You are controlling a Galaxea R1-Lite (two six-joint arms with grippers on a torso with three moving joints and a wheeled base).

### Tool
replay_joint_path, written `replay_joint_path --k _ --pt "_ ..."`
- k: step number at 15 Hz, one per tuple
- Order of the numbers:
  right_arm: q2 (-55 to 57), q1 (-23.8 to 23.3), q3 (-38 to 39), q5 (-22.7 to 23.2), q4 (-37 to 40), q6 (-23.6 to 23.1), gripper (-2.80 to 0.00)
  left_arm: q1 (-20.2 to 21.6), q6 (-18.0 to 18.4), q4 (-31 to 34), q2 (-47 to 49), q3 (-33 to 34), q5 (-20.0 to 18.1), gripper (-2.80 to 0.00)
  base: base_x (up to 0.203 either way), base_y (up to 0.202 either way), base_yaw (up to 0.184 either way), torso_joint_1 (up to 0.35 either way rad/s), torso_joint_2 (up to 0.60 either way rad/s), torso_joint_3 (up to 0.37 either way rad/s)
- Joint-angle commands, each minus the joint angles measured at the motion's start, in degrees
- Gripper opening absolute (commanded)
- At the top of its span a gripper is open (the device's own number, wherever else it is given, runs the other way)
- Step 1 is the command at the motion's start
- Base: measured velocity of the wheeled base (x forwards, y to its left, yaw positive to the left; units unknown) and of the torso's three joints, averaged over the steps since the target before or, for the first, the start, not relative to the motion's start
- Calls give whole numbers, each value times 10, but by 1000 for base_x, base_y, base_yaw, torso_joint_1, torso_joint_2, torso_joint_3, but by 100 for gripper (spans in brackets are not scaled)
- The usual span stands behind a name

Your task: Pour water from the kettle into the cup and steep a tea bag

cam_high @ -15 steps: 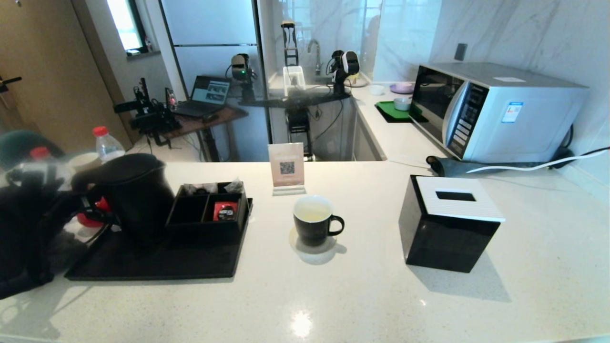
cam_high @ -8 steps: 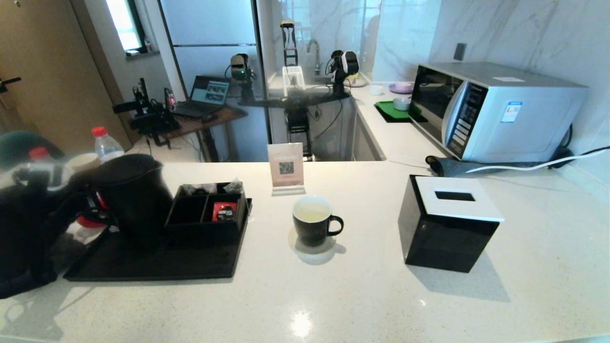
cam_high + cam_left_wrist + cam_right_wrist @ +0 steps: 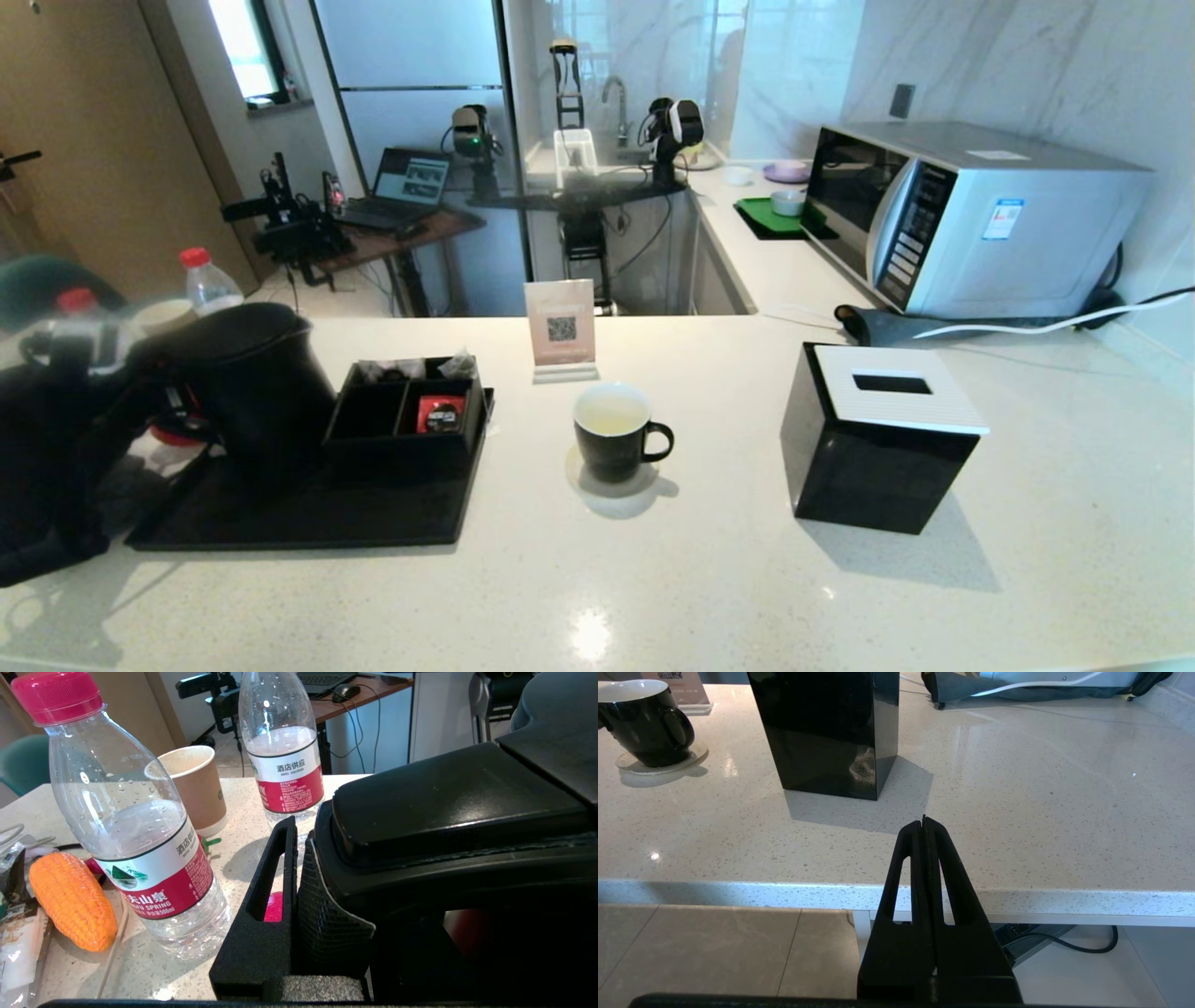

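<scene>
The kettle [image 3: 252, 383] at the frame's left has its handle clamped by the left gripper [image 3: 299, 896], ready for lifting toward the cup [image 3: 613, 443]; the right gripper [image 3: 924, 826] rests closed, empty, low in its frame.

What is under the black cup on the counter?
A pale round coaster lies under the cup; its rim shows around the base in the head and right wrist views. The part directly beneath the cup is covered.

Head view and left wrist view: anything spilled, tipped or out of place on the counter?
Nothing spilled or tipped. The matte black plastic kettle stands upright on the black tray; the black ceramic mug sits upright on its coaster. One oddity: an orange toy corn cob lies among the water bottles.
</scene>
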Motion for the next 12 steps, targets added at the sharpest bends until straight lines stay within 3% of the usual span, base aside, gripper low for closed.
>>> replay_joint_path --k 1,12 --pt "1 0 0 0 0 0 -280 0 0 -27 -7 6 0 -280 0 0 0 0 0 0" --pt "1 0 0 0 0 0 -280 16 -6 -27 -71 52 9 -280 0 0 0 0 0 0"
